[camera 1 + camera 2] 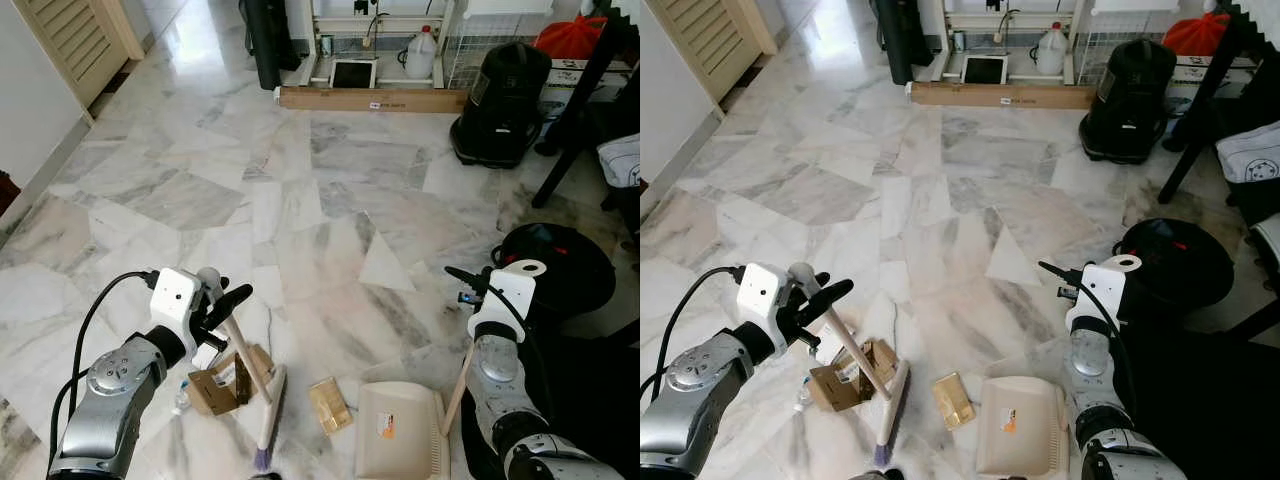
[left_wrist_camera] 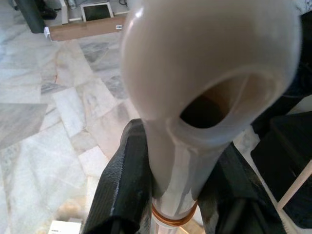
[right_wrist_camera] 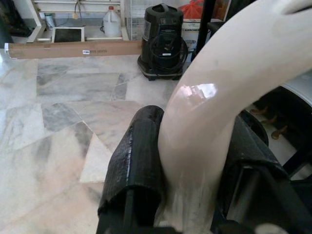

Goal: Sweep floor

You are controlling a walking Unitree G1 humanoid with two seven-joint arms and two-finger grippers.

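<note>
Here's the left gripper (image 1: 222, 305), low on the near left, its two black fingers clamped tight around the pale, glossy cap at the top of the broom (image 1: 252, 380); the left wrist view shows that rounded cream plastic end with its hanging hole, squeezed between the ribbed black pads (image 2: 124, 190). The slim wooden handle runs down and to the right to a narrow brush head with purple bristles resting on the floor (image 1: 300, 200). Over on the near right, the right gripper (image 1: 478, 285) is closed on the curved cream handle of the dustpan (image 1: 400, 430), smooth and shiny in the right wrist view, and a thin pale stick drops from it to the flat, rounded-corner pan lying on the tiles. Between broom and pan sits a small tan packet (image 1: 330, 404); just left of the brush head lies a crumpled brown cardboard box (image 1: 222, 383), touching the broom handle. The floor is polished marble, grey and cream in irregular slabs. Far back, a long cardboard carton (image 1: 372, 98) lies along the floor, with a white jug (image 1: 421, 53) behind it, a black vacuum cleaner (image 1: 502, 100) at the far right, and louvred wooden doors (image 1: 75, 40) at the far left.
</note>
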